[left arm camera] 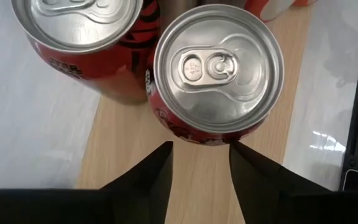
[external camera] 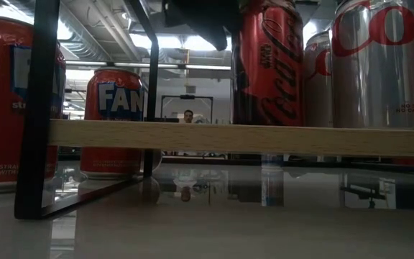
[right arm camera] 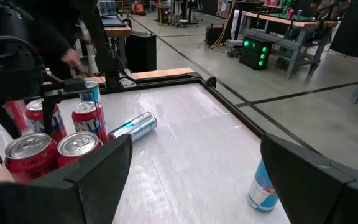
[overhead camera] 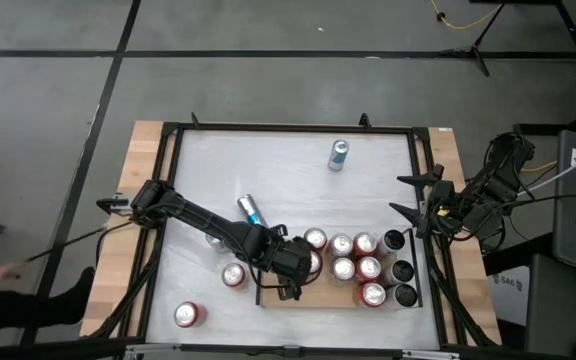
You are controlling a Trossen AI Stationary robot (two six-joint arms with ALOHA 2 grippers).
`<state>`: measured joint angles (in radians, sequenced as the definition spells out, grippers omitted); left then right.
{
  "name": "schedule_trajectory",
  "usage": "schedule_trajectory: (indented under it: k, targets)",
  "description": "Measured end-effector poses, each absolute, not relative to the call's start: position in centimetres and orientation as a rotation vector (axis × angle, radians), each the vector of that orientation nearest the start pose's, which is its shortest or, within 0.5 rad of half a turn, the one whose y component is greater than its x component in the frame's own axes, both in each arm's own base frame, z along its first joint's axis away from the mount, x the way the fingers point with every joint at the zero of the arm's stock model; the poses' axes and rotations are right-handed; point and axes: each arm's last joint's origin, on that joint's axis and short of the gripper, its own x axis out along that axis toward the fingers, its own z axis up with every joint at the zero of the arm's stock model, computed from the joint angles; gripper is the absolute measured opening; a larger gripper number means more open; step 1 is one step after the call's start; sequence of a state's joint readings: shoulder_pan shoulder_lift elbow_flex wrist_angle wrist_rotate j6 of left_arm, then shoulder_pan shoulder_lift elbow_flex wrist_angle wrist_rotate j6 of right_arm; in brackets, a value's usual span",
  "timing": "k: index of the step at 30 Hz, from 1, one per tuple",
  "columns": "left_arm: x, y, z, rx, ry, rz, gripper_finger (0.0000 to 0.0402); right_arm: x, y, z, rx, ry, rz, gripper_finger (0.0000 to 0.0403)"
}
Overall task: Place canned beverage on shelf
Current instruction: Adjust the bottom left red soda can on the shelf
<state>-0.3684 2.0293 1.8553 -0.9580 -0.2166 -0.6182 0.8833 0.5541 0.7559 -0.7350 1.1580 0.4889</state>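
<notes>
My left claw stands open over the shelf, its fingers just clear of a red can standing on the board's left end. Placement looks finished; next I should lift straight off without nudging it. My right claw waits open beyond the shelf's right end.

Shelf matt pale wood; can glossy metal; tabletop glossy white.

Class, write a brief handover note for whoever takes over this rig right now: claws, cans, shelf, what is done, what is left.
Left claw: open over the flat light-brown wooden shelf, fingers either side of an upright red can standing on it.
Right claw: open, waiting at the table's right edge.
Done: about nine cans on the shelf.
Left: back the left claw off; two red cans and three slim blue-silver cans wait on the white table.
</notes>
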Motion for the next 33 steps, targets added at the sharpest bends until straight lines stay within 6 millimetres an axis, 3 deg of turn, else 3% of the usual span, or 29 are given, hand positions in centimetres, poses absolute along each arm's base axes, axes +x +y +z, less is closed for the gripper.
schedule_trajectory:
  k: [8,14,26,33]
  targets:
    - [39.6,-14.5,26.7,-0.182,1.139,0.247,0.0145,7.9,5.4,31.0,0.027,0.205,-0.325,0.0347]
    - [39.9,-13.6,26.8,-0.138,1.084,0.335,0.0145,7.9,5.4,31.0,0.026,0.205,-0.325,0.0347]
    - [41.3,-13.1,27.3,-0.212,0.973,0.31,0.0145,7.9,5.4,31.0,0.027,0.205,-0.325,0.0347]
    - [40.9,-13.0,27.1,-0.193,1.013,0.323,0.0145,7.9,5.4,31.0,0.027,0.205,-0.325,0.0347]
